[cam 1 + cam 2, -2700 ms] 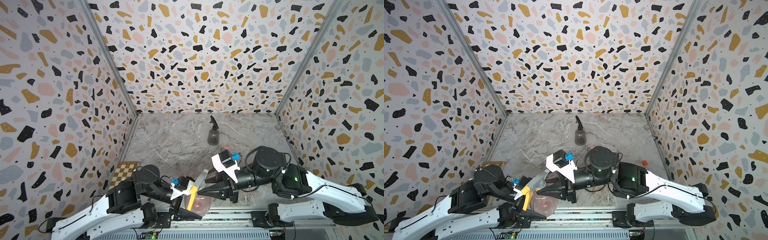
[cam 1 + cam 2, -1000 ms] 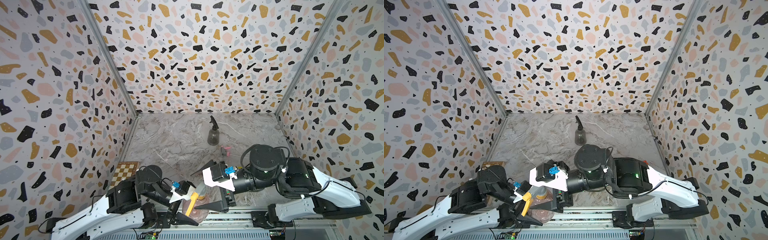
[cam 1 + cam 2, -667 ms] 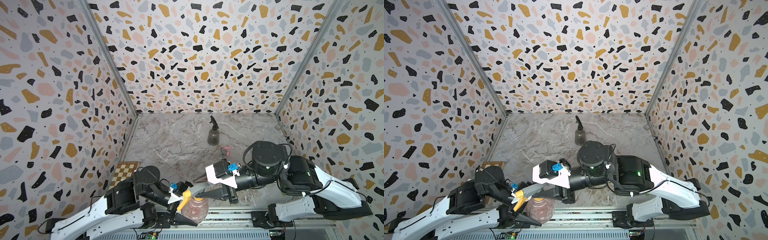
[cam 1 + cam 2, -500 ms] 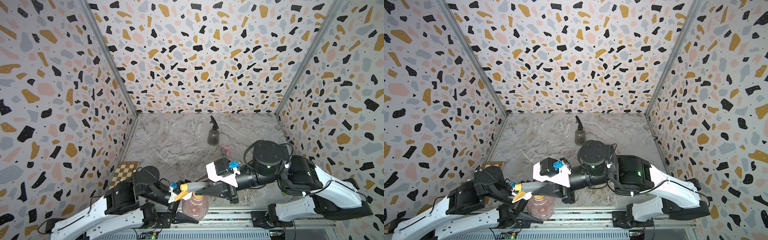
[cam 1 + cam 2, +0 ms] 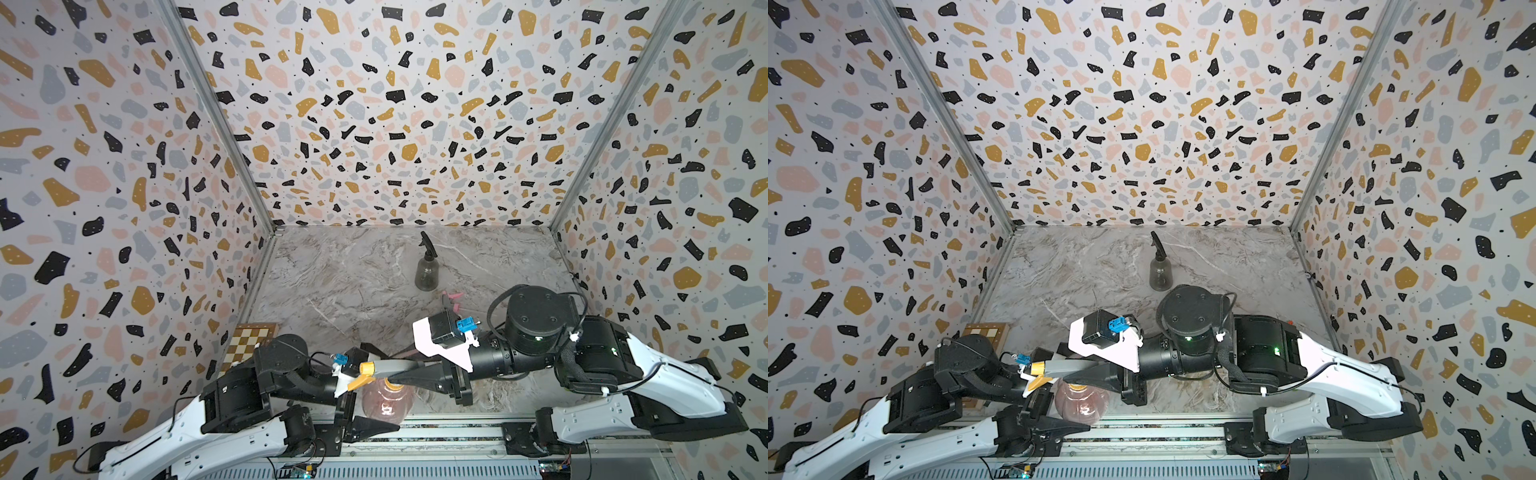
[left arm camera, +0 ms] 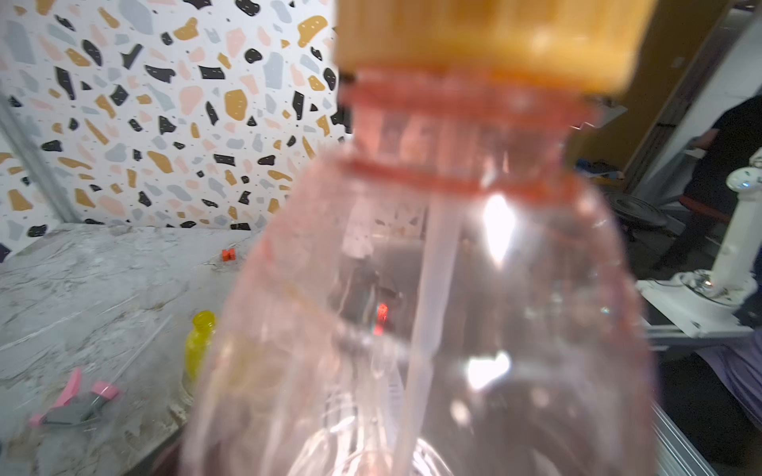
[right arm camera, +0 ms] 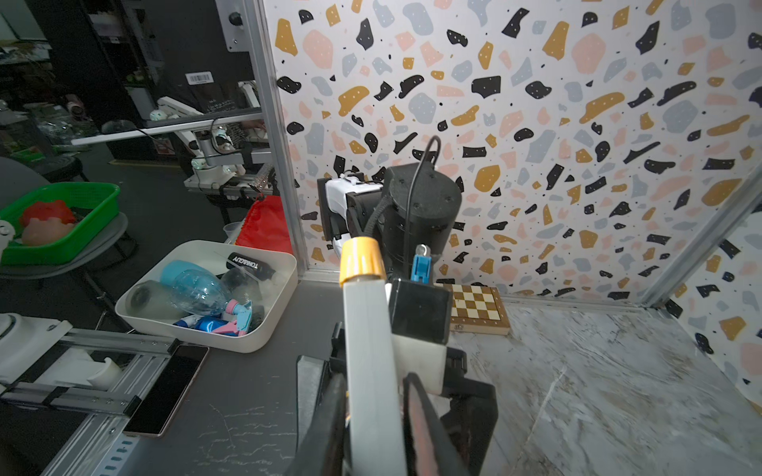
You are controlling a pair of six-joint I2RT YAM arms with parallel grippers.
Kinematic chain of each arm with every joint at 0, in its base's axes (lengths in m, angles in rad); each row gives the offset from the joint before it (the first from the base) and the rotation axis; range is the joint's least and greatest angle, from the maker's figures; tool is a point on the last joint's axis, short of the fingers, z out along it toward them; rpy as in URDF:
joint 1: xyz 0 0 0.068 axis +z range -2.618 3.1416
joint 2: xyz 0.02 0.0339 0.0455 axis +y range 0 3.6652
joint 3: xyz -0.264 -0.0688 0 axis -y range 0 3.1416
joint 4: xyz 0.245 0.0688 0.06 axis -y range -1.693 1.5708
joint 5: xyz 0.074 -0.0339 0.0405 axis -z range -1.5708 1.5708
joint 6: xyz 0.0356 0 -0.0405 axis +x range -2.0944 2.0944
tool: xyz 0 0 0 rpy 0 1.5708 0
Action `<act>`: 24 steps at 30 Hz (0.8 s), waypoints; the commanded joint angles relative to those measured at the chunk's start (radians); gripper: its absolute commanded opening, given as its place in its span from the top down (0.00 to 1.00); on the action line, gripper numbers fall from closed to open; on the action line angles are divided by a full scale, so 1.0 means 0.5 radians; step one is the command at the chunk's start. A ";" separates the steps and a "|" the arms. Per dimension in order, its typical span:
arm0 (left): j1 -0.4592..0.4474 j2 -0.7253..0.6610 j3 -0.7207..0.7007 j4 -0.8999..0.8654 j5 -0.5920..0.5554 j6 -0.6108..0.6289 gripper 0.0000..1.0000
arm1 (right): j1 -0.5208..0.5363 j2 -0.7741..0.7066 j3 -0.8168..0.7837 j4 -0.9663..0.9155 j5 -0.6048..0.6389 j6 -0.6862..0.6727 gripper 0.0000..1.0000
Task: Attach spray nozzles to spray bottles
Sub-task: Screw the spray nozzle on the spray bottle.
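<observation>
The pink bottle is seen low in the centre of both top views. The orange nozzle is seated on its neck and is clamped by the right gripper. The left gripper is spread wide around the bottle, gripping nothing. Fastening is judged done; next, the bottle must be carried by its nozzle to the table and set down. The yellow bottle and pink nozzle are not yet joined.
</observation>
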 commanded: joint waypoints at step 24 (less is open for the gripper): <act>0.011 -0.317 -0.100 -0.137 -0.829 -0.190 0.01 | -0.589 -0.324 -0.538 0.424 0.660 0.241 1.00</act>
